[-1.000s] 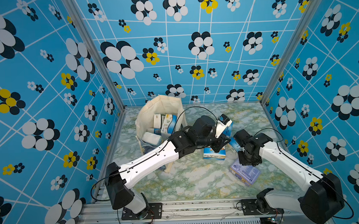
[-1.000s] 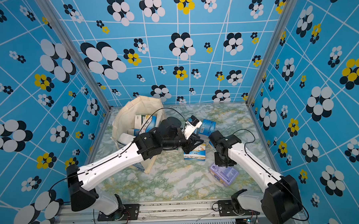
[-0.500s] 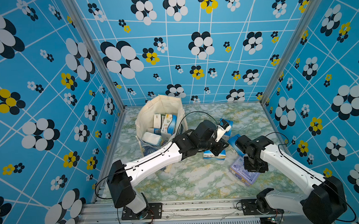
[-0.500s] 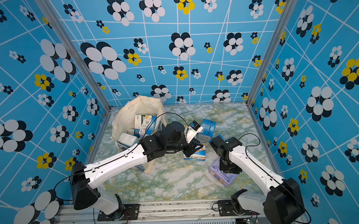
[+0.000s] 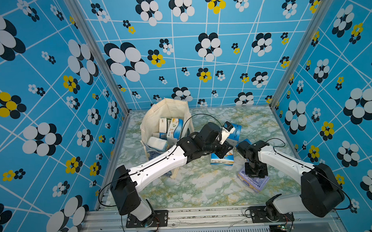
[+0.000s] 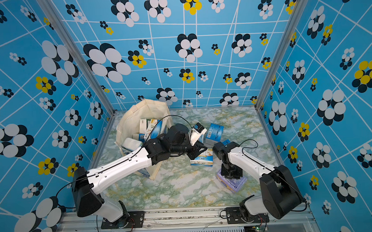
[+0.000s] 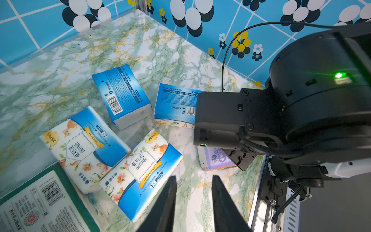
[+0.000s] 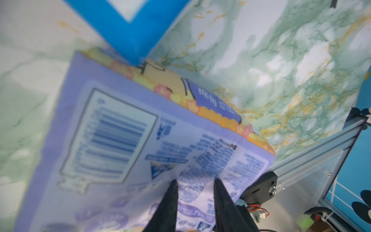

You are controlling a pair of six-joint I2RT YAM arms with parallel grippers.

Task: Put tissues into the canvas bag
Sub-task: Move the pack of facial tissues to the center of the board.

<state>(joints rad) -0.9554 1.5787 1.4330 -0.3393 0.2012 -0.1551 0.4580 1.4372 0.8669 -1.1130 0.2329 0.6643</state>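
On marble (image 5: 194,185), the lavender pack (image 8: 120,130) lies beneath the right hand (image 8: 194,180).

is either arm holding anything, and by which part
Left jaws hold nothing. Right jaws rest on top of the purple pack; whether they grip it cannot be told.

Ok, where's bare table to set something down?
Free: the near strip of table between canvas bag, lavender pack and front rail; also the far right corner behind the blue packs. Crowded: the middle, where the arms work among those packs.
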